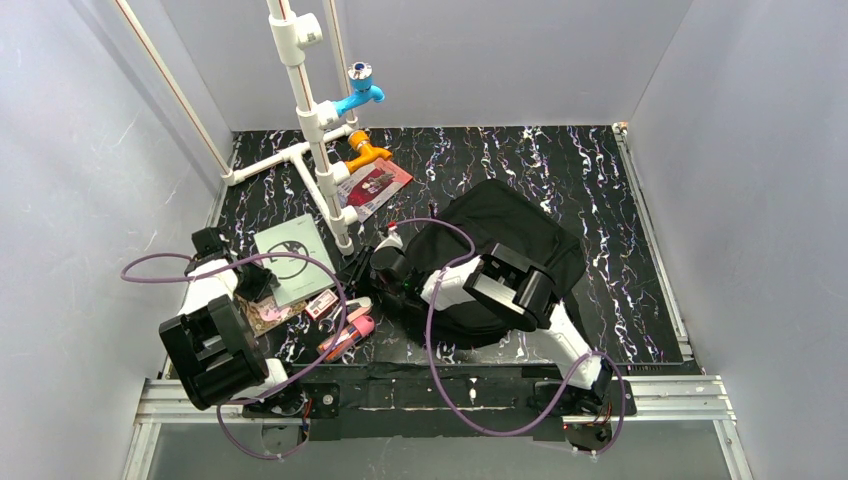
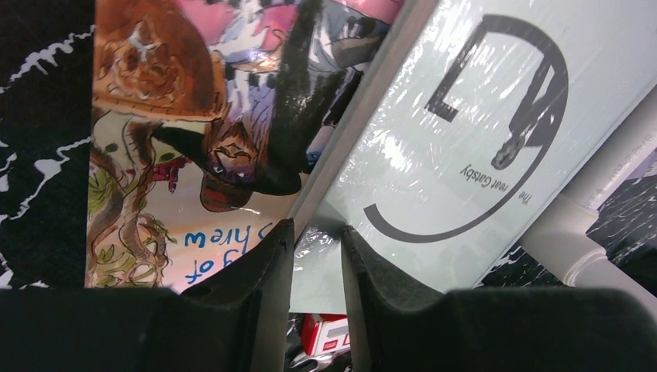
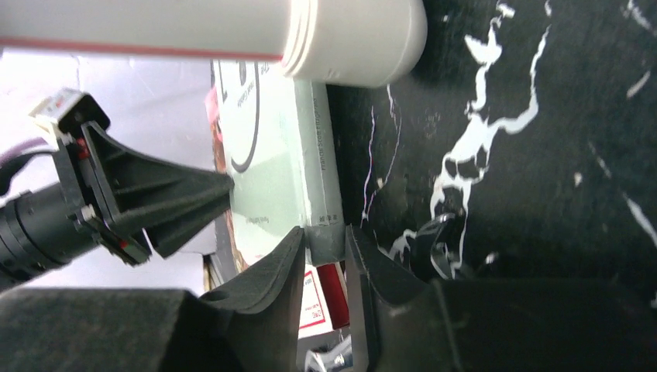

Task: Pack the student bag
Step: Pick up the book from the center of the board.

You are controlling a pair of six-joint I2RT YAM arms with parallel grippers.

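Observation:
The black student bag [image 1: 510,232] lies right of centre on the mat, with my right arm stretched across it. A pale green book [image 1: 292,255] lies left of it, next to the white pipe post. My right gripper [image 1: 358,268] is shut on the book's spine corner [image 3: 324,232]. The spine [image 3: 321,155] fills the gap between the fingers [image 3: 279,263]. My left gripper [image 1: 255,288] is at the book's opposite corner. In the left wrist view the book cover [image 2: 465,155] lies behind the gripper [image 2: 318,229]. Its fingers [image 2: 263,263] stand a narrow gap apart with nothing between them.
A comic-style book [image 2: 170,116] lies under the green book's left side. A red and white box [image 2: 329,333] and a pink item [image 1: 350,335] lie near the front edge. A white pipe frame [image 1: 310,130] with blue [image 1: 360,95] and orange [image 1: 365,152] taps stands behind. A red booklet [image 1: 375,185] lies beside it.

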